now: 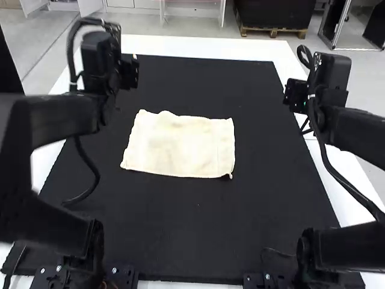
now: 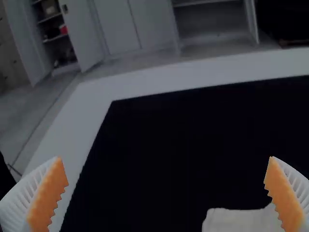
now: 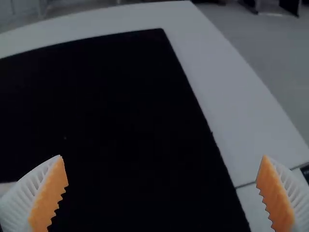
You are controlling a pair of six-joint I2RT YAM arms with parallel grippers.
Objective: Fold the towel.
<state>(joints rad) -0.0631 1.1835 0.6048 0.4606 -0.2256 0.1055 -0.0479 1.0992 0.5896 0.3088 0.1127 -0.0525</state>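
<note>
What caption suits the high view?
Cream rectangular cloth towel lying flat on a black mat between two black robot arms.

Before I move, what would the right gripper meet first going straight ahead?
Probably the black mat, which shows beyond the right gripper's parted fingertips; its depth is unclear.

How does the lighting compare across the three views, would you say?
High view: bright, with soft shading on the pale towel; left wrist view: dim, the black mat almost featureless; right wrist view: also dim, though the orange pads stand out.

White table under black mat, towel.
</note>
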